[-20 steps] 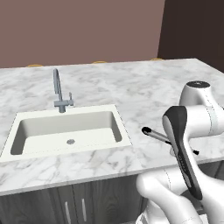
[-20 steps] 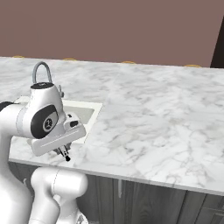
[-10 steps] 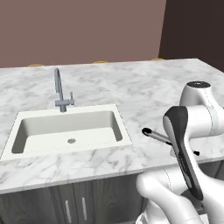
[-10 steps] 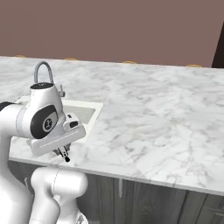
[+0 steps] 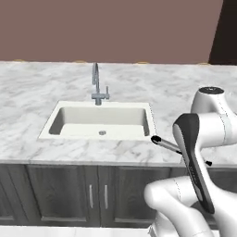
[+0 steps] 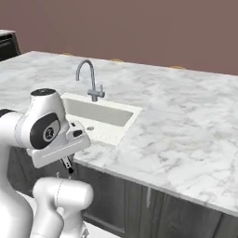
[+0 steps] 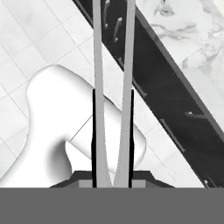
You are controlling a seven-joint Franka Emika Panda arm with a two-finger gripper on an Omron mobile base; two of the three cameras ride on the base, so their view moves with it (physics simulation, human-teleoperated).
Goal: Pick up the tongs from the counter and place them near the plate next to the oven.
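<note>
Your tool [image 7: 112,177] was pinching the tongs [image 7: 113,87], its two dark fingertips [image 7: 93,135] pressed against the outsides of the two silver arms low in the hand view. From there the arms ran straight up the middle of that frame and out past its top edge, over pale floor tiles on the left and a dark cabinet front [image 7: 175,113] running diagonally on the right.

In the left base view the tongs [image 5: 163,143] showed at centre right as a slim rod with a rounded dark end, jutting left from behind the arm, beside the right corner of the cream sink [image 5: 55,121]. The marble surface [image 5: 32,92] spanned the frame's middle, with the grey faucet [image 5: 96,85] standing at the sink's far edge.
</note>
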